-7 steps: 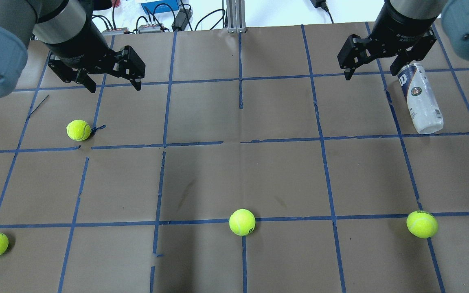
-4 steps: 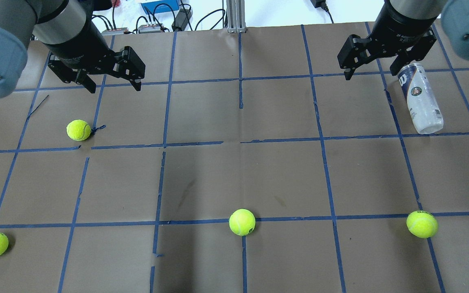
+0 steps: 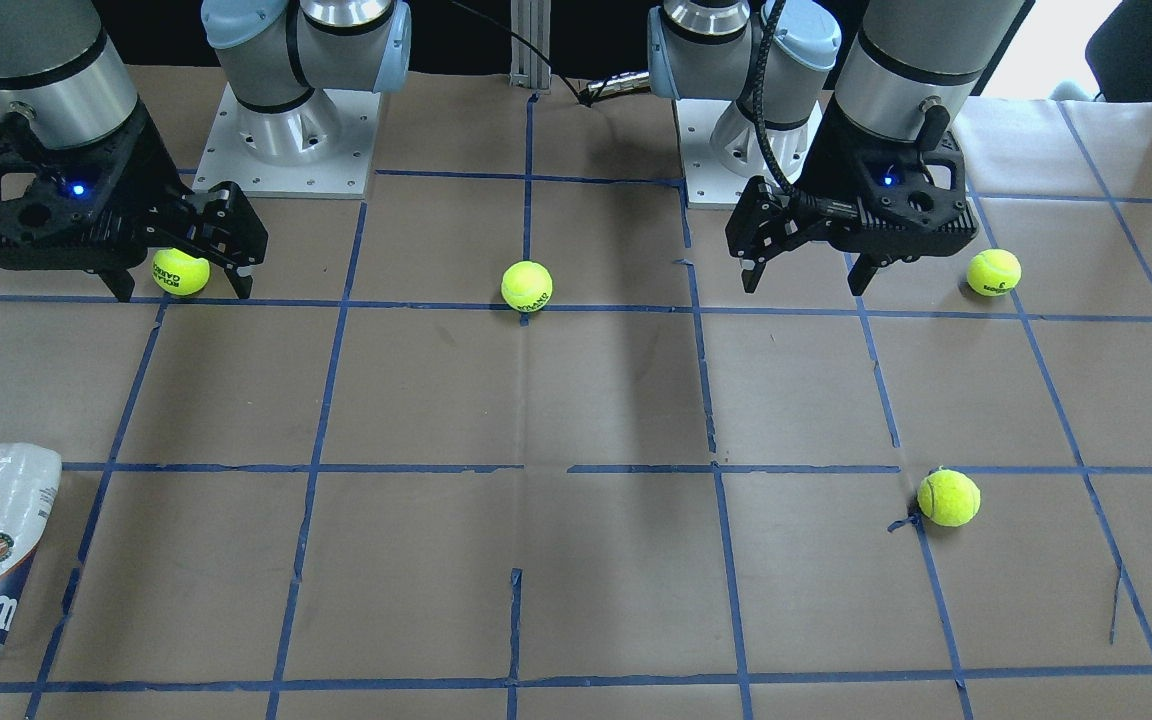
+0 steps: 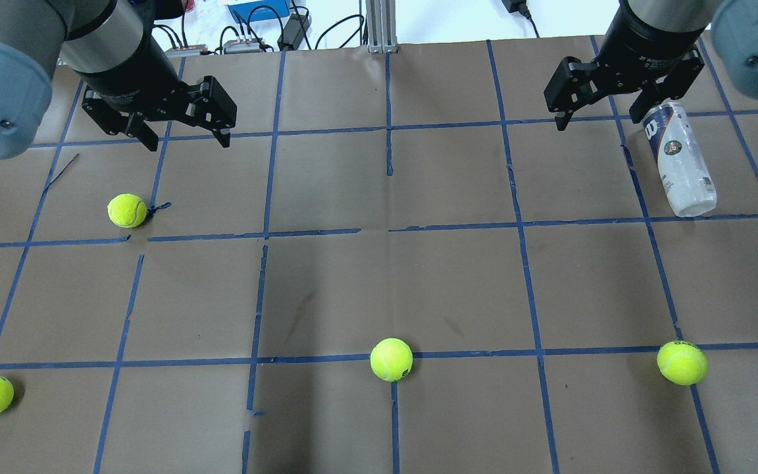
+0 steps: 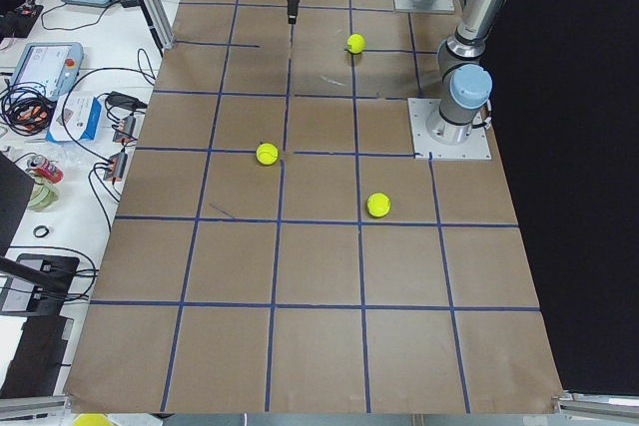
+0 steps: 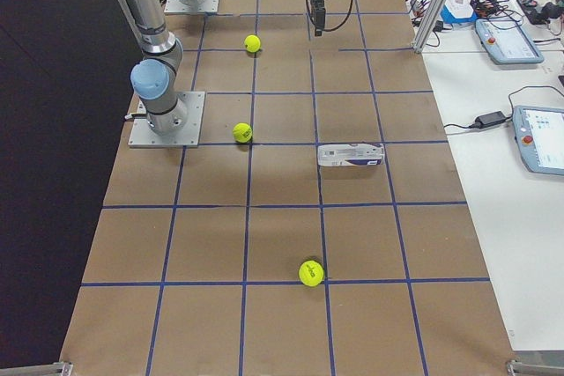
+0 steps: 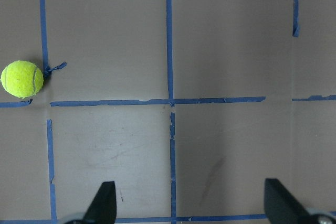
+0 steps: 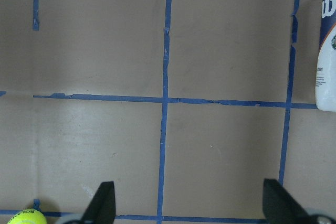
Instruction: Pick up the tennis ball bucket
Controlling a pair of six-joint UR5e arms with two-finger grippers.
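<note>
Right pincer point(image 4: 596, 118) gapes wide, empty, near the tennis ball bucket point(image 4: 680, 164), which lies by the surface's point(image 4: 418, 276) far right corner. Grasp and lift remain.

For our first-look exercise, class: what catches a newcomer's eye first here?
Five yellow-green felt tennis balls dot the brown, blue-taped table: three near the robot, one farther out on each side. A slim clear plastic navy-banded tennis ball bucket lies on its side on the robot's right, clear of the open right gripper.
</note>
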